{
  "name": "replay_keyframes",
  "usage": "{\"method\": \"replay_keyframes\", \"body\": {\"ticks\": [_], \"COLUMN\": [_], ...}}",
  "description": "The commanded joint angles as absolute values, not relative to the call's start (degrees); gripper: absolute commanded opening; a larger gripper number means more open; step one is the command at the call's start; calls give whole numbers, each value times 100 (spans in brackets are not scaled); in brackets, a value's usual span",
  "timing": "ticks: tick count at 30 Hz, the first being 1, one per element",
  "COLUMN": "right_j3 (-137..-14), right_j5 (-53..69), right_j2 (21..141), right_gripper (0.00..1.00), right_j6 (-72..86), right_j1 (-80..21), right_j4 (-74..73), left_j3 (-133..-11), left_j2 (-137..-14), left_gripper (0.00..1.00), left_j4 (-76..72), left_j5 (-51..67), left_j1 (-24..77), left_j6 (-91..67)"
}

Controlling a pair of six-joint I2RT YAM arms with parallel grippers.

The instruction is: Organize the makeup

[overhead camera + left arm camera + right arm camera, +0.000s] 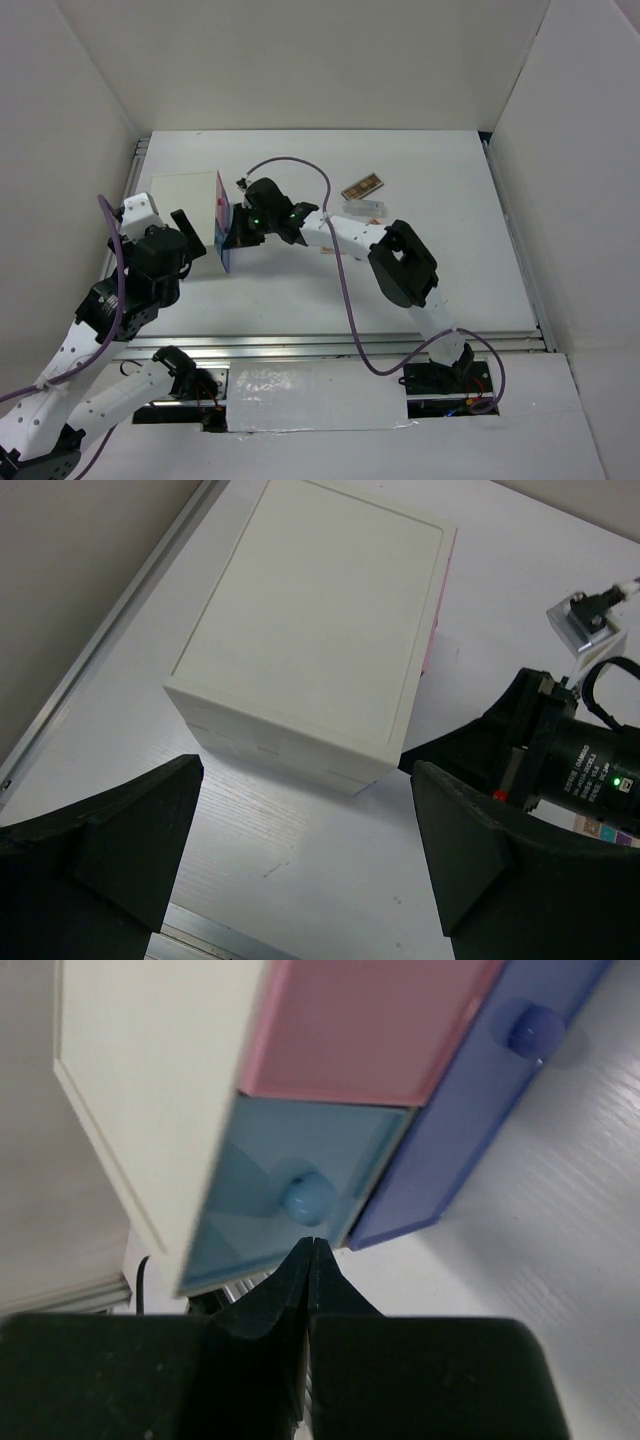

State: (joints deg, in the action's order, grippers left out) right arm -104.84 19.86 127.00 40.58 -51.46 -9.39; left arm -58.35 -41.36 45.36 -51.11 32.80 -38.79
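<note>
A brown eyeshadow palette [362, 187] and a clear case [366, 209] lie on the table at the back, right of centre. The other makeup is mostly hidden or out of view. My right gripper [312, 1246] is shut and empty. Its tips sit just below the light blue knob [307, 1198] of the light blue drawer [270, 1200]. In the top view the right gripper [240, 228] is at the box's drawer face. My left gripper [300, 865] is open and empty, hovering just in front of the box's near corner, with its fingers [120, 840] wide apart.
The white box [185, 200] stands at the back left; its plain top fills the upper middle of the left wrist view [310, 630]. Its front holds a pink drawer [370, 1025] and a purple-blue drawer [480, 1110] that sticks out a little. The right wrist's camera body [580, 765] is close to my left gripper's right finger.
</note>
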Motion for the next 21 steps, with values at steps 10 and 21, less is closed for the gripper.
{"method": "replay_keyframes", "body": {"ticks": [10,21], "right_j3": [-8999,-10596], "right_j5": [2750,4086], "right_j2": [12189,14130], "right_gripper": [47,58], "right_j6": [4815,6670], "right_j1": [-4263,-3691], "right_j4": [1651,4105], "left_j3": [-5871,-5854], "left_j2": [-4105,-4069], "left_gripper": [100,99], "left_j4": [4421,4368], "left_j5": [-5150,-5124], "left_j1": [3261,3261], "left_j6": [-3762,-3735]}}
